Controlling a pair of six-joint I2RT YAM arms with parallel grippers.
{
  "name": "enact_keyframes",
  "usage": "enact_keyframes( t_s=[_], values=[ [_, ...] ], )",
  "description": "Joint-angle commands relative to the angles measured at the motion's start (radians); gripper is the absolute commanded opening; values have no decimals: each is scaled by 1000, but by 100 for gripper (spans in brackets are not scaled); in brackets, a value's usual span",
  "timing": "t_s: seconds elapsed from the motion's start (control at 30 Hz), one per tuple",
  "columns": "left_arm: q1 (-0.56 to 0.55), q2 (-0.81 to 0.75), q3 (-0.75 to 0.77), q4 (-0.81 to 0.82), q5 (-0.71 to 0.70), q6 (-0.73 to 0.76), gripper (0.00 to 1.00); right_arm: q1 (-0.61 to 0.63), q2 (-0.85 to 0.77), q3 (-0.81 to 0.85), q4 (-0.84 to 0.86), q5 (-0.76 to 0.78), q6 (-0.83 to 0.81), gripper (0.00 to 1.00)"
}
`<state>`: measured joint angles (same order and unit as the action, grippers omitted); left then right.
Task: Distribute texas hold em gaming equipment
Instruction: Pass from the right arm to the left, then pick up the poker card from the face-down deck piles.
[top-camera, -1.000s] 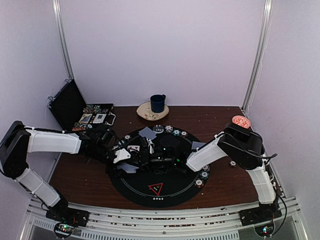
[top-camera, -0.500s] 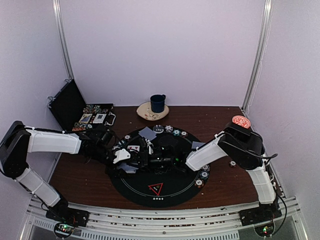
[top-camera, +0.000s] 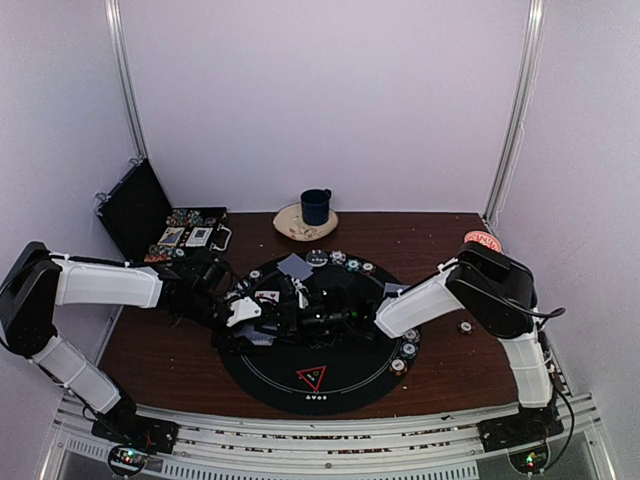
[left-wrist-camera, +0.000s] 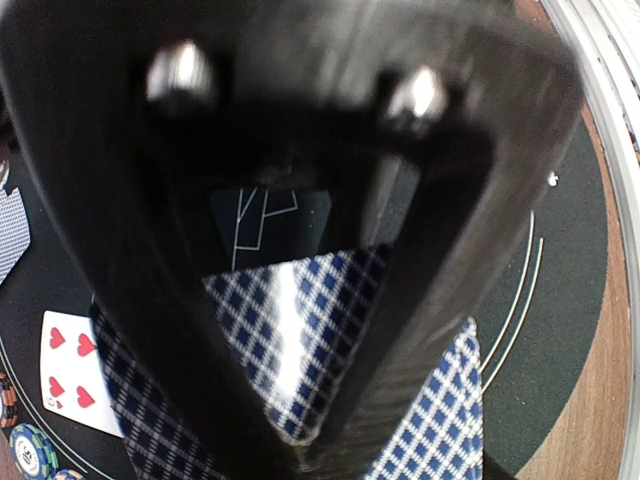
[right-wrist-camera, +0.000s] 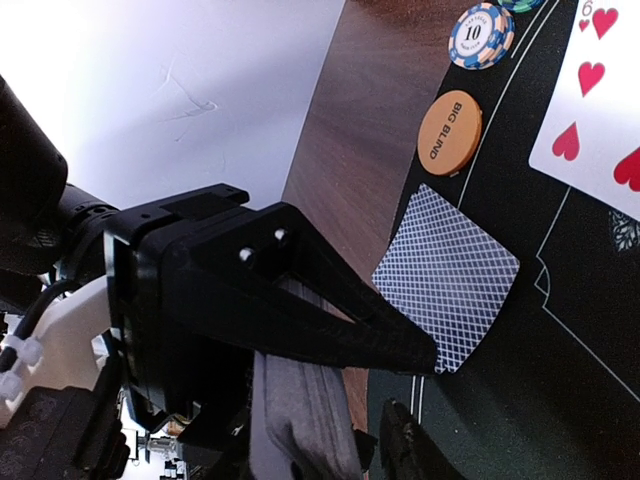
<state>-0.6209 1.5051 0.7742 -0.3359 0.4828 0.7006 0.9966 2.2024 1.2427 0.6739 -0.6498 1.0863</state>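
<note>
My left gripper is over the left side of the round black mat. Its jaws are closed at the tip on a blue-checked playing card. The right wrist view shows that tip at the card's edge, near an orange BIG BLIND disc and a face-up hearts card. My right gripper is mid-mat, facing the left one. Of it I see only a dark fingertip beside a blurred grey ridged slab. Striped chips ring the mat. The red-edged triangle marker lies near the front.
An open black case holding chips and cards stands at the back left. A dark blue mug sits on a beige saucer behind the mat. A red-patterned bowl shows behind my right elbow. One chip lies on the wood at the right.
My right arm's elbow has shifted right and down, covering part of the red-patterned bowl. The left arm and its card have stayed put.
</note>
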Motion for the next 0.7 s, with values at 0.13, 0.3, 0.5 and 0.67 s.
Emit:
enact_keyframes(
  t_s=[0.13,0.3,0.5,0.67],
  values=[
    [1,5,4,40,7,8,33,-17,-106,-44,-23,16,-48,36],
    [1,9,5,40,4,8,33,-19,-117,-55,-35,20,-58,31],
    [2,10,7,40,5,5,33,-25,-151,-75,-120,71,-115,33],
    [2,13,8,39,1,6,33,-32,-190,-96,-129,79,-130,35]
  ],
)
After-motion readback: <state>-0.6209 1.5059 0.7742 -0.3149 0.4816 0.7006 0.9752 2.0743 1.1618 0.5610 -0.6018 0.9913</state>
